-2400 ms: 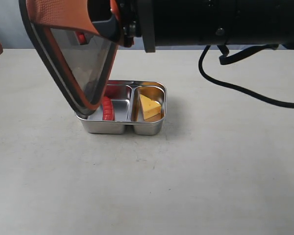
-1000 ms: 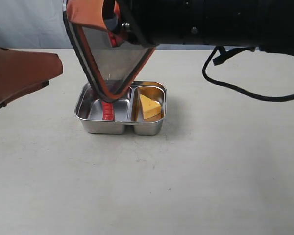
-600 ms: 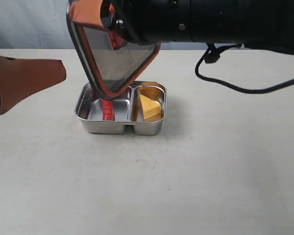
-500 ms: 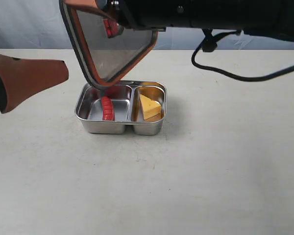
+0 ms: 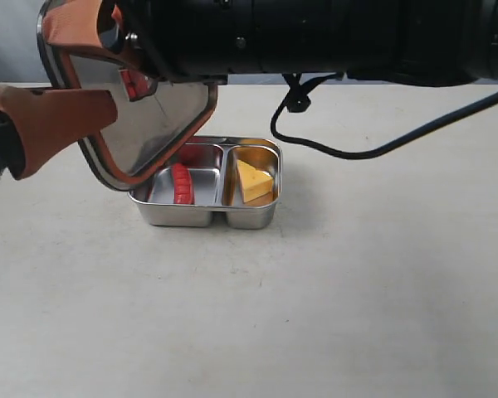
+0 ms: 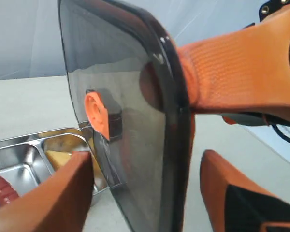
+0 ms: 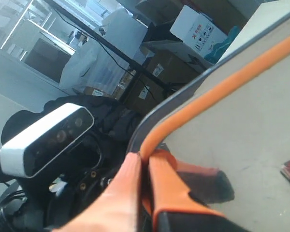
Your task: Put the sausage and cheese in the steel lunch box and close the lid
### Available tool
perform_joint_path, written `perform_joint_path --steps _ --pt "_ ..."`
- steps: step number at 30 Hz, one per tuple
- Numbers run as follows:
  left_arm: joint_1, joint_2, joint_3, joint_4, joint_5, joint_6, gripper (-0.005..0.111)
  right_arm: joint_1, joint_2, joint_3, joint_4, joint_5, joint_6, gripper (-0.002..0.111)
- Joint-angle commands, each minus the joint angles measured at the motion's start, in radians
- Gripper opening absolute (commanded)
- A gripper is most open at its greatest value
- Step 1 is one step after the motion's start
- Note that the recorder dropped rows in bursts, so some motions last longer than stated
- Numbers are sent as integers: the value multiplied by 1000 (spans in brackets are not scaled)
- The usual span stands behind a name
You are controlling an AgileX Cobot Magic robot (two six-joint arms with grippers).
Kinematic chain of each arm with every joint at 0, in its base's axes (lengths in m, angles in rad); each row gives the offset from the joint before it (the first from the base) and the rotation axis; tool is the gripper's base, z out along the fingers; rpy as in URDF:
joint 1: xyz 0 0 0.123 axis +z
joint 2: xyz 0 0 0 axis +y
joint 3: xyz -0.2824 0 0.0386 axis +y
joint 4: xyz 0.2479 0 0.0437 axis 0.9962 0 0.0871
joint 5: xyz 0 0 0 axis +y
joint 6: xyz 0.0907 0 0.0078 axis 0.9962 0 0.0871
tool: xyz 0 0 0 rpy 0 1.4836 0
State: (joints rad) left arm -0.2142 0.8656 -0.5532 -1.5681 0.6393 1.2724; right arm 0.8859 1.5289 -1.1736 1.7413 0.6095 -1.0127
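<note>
hanging tilted above the box (image 5: 206,217), the lid (image 5: 153,124) is pinched by the right gripper (image 7: 144,166); the left gripper (image 6: 145,162) is spread wide.

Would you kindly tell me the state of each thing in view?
Shiny rectangular steel lunch box: open.
Red ridged toy sausage: in larger compartment.
Yellow cheese wedge: in smaller compartment.
Dark translucent lid: tilted, held above box.
Right gripper: shut on lid.
Left gripper: open, straddling lid.

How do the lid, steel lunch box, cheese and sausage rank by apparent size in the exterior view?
1. lid, though it is raised, maybe nearer the camera.
2. steel lunch box.
3. cheese and sausage: too alike to rank.
</note>
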Motion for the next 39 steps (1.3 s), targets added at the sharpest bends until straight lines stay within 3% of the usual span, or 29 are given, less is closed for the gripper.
perform_joint_path --steps 1,2,3,7,12,16,20,29,35,39 --pt "-8 1 -6 -29 -22 50 31 27 0 -9 3 -15 -6 -1" --pt "-8 1 -6 -29 -19 50 22 32 0 -9 3 -14 -6 -1" --pt "-8 1 -6 -33 -19 52 3 34 0 -9 3 8 -6 -1" --pt "-8 1 -6 -38 -32 161 0 34 0 -9 3 74 -8 -1" --pt "-8 1 -6 50 -164 309 0 34 0 -9 -234 60 67 1" --pt "-8 1 -6 194 -281 328 0 32 0 -9 -344 17 165 35" --pt "-8 1 -6 276 -333 331 0 18 0 -9 -421 54 267 61" --pt "-12 1 -6 531 -352 335 0 -111 0 -9 -710 225 489 58" --pt "-135 -1 -6 812 -365 337 0 -347 0 -9 -709 310 524 58" --pt "-229 -1 -6 1000 -447 337 0 -484 16 -9 -648 429 463 58"
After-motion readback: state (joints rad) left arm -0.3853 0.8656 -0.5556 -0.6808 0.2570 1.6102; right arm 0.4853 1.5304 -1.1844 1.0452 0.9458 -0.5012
